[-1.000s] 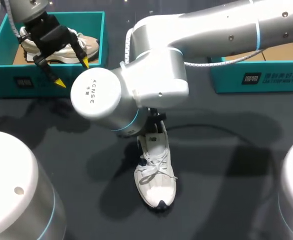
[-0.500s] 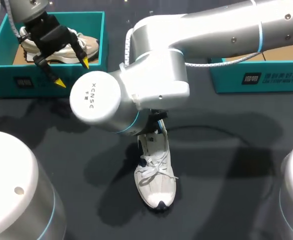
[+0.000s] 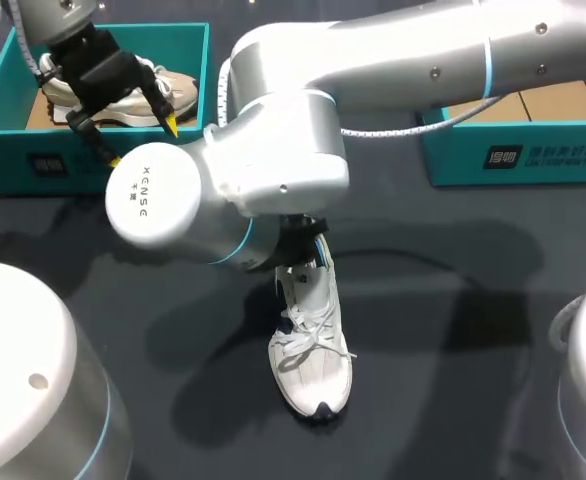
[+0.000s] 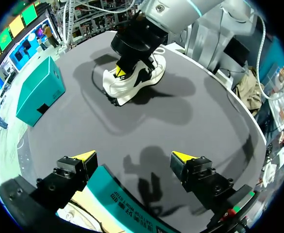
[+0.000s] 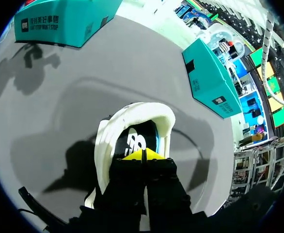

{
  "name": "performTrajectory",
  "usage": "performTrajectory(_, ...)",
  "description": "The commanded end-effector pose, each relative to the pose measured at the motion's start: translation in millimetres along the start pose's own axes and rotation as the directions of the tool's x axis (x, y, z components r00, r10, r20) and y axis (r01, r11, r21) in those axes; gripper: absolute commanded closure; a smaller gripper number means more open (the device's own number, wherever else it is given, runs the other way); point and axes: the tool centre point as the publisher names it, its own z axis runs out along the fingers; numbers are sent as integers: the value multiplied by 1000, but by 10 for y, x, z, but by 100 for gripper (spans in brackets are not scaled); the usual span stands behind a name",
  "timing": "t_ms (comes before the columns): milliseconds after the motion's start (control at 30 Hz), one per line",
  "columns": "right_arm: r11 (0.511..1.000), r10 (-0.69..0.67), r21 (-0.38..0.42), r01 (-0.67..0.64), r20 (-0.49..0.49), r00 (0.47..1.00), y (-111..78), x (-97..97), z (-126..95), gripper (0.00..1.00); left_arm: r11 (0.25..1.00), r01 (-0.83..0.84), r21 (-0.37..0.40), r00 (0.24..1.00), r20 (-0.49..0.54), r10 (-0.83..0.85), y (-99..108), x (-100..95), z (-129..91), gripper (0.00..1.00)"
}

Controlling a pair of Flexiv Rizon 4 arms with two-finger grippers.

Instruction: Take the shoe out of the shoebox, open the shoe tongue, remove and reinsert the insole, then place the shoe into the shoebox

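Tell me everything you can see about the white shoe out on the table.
The white sneaker stands on its sole on the dark table, toe toward the robot. It looks like mesh fabric, with loose white laces, a dark toe tip and dark side accents. Inside shows a dark insole with a white mark. The right tool, tips together, sits inside its opening.

Around our right gripper [image 5: 143, 155] we see the shoe [image 5: 105, 141]: soft white cloth, with a smooth printed insole [image 5: 138, 138]. The table [image 5: 50, 121] beneath is dark and matt. Ahead, the shoebox [image 5: 207, 82] is smooth teal card. Our right arm [image 3: 273, 170] has a glossy pale casing.
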Motion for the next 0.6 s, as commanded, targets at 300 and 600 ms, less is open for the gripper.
performTrajectory(300, 1000, 6, -7, -6, 38, 999, -45, -12, -103, 100, 1000, -1, -2, 1000, 0, 1, 0, 2, 1, 0)
performTrajectory(600, 1000, -9, 2, 9, 117, 993, 26, -117, -95, 100, 1000, -1, -2, 1000, 0, 1, 0, 2, 1, 0)
